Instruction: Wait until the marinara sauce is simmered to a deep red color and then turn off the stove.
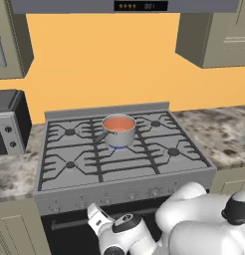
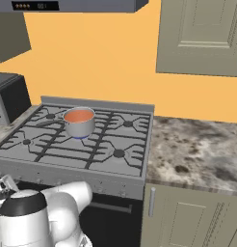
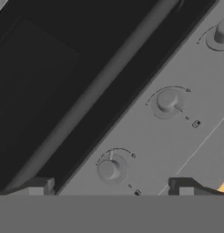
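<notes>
Saucepan (image 1: 119, 131): small shiny steel pan, upright on the black grate at the centre back of the stove (image 1: 124, 172), its one handle reaching toward the left side of the range.
Contents: marinara sauce (image 1: 118, 123), a smooth orange-red round filling the pan nearly to the rim; in the right base view the same sauce (image 2: 79, 116) looks pale orange-red, not a deep red.
Flame: a blue glow shows under the pan's base.
Stove front: in my hand view, two knobs (image 3: 167, 101) sit close ahead on the grey panel, a third at the upper right corner; the dark oven door and its long bar handle (image 3: 100, 86) run beside them.
My claw (image 3: 111, 187): wide apart, holding nothing, the two finger tips (image 3: 38, 186) low before the knob panel.
Neighbours: black-and-silver box appliance (image 1: 9, 122) on the counter left of the stove; speckled countertop (image 2: 197, 149) to the right.
</notes>
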Robot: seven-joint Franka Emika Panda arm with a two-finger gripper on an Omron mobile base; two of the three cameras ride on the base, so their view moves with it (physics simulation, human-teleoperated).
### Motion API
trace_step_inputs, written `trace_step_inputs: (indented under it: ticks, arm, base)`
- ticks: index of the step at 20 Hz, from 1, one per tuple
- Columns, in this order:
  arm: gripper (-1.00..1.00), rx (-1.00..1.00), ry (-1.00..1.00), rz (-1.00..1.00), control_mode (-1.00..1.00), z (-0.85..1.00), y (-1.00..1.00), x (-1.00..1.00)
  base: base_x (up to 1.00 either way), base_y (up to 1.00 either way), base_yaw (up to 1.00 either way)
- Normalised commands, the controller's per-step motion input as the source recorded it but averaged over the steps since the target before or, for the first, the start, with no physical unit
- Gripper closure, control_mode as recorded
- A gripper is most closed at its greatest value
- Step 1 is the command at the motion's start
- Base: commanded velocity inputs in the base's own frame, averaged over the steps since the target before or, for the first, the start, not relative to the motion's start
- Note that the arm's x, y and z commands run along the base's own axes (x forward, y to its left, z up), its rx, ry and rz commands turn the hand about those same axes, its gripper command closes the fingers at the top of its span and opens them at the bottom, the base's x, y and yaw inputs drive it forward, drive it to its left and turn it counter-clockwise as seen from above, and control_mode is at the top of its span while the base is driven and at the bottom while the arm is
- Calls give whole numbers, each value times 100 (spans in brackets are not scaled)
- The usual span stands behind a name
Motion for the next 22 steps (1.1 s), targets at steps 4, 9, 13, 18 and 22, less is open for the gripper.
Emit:
trace_step_inputs:
  ticks: [4, 9, 13, 18, 22]
  arm:
    - [-100, -2, 0, -3, -100, -4, 22, 15]
    - [-100, 0, -2, 0, -100, -5, 2, 3]
    - [-100, 0, -8, 0, -100, 0, -8, -13]
    - [-100, 0, -7, 0, -100, 2, -18, -6]
    - [-100, 0, -2, -2, -100, 5, -16, -1]
  base:
    - [0, 0, 0]
    - [0, 0, 0]
    - [0, 0, 0]
    - [0, 0, 0]
    - [0, 0, 0]
